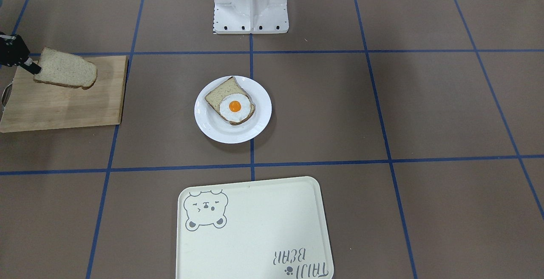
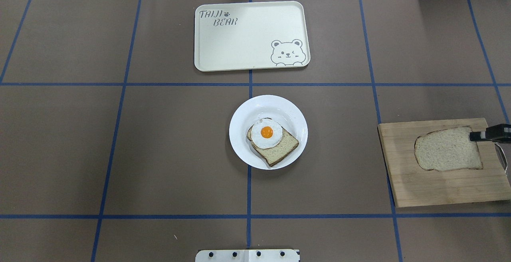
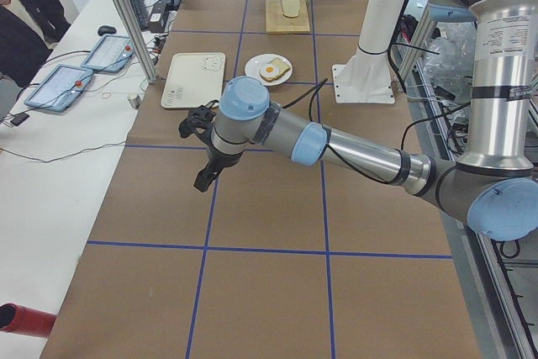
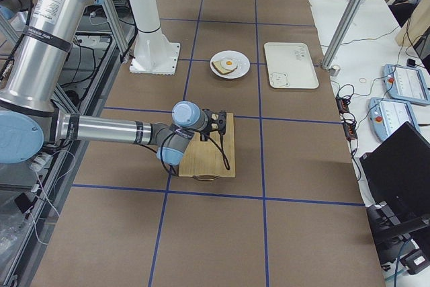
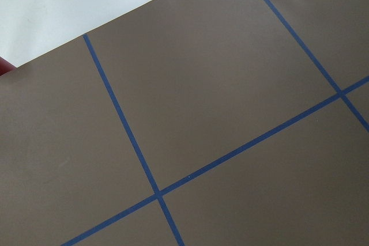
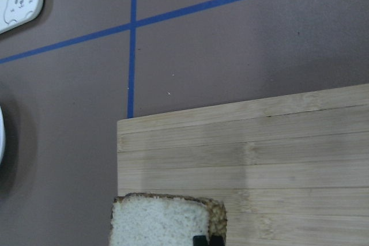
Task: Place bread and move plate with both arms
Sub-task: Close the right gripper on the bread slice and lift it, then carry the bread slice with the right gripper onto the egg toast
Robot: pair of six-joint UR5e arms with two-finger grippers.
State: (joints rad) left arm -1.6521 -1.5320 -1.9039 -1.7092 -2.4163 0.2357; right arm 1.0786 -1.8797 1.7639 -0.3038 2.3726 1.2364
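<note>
Bread [image 1: 66, 74]: clamped by one edge in right gripper [image 1: 36, 69], lifted and tilted above board [image 1: 63, 109].
Plate [image 1: 255, 124]: sits at centre of table [image 1: 425, 109], carries egg-topped slice [image 1: 231, 102].
Left gripper [image 3: 204, 176]: hangs over table, well apart; finger spread: cannot tell.

Running bare between cutting board [image 1: 63, 109] at frame left and plate [image 1: 238, 134] at centre; crowding plate's upper half with egg-topped slice [image 1: 230, 100].

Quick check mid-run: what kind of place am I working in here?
Most likely a robotics lab workcell, not a kitchen: a table gridded with blue tape, control tablets on a side bench, and the right gripper holding the bread.
</note>
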